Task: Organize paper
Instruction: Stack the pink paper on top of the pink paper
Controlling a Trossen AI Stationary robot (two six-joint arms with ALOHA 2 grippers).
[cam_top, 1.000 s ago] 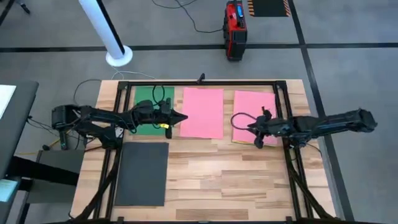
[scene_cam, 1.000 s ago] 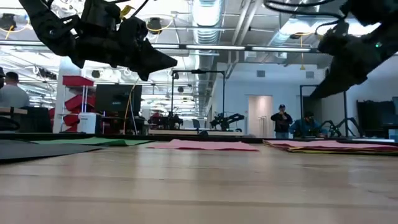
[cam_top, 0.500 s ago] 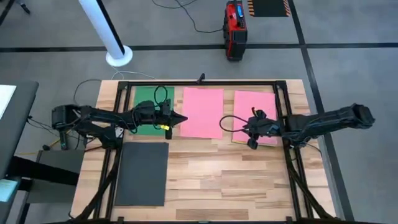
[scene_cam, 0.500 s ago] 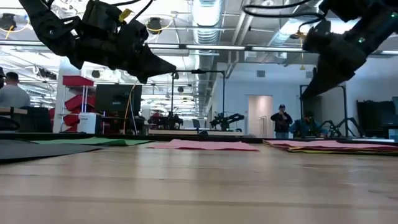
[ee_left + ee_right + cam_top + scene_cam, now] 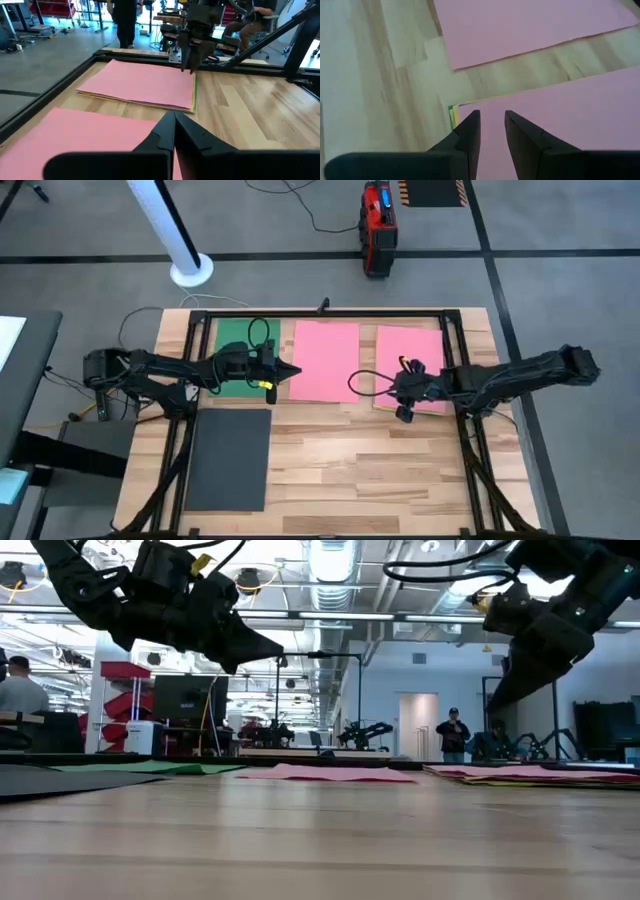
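Four lots of paper lie flat on the wooden table. A green sheet [image 5: 235,355] is at the far left and a single pink sheet [image 5: 326,360] beside it. At the far right is a pink-topped stack [image 5: 412,365] with yellow and green edges [image 5: 453,116]. A dark grey sheet [image 5: 228,458] is at the near left. My left gripper [image 5: 293,370] hovers shut over the single pink sheet's left edge. My right gripper [image 5: 492,119] hangs narrowly open above the stack's near left corner, well clear of it in the low view [image 5: 497,700].
A black frame rail [image 5: 320,313] runs along the table's far edge, with more rails down both sides. Bare wood [image 5: 370,470] fills the near right. A red box [image 5: 377,225] and a white pole stand on the floor beyond. People stand in the room behind.
My right gripper has moved a little toward the table's left edge, from over the stack's near edge to its near left corner, staying in the air. The sheets lie as before.
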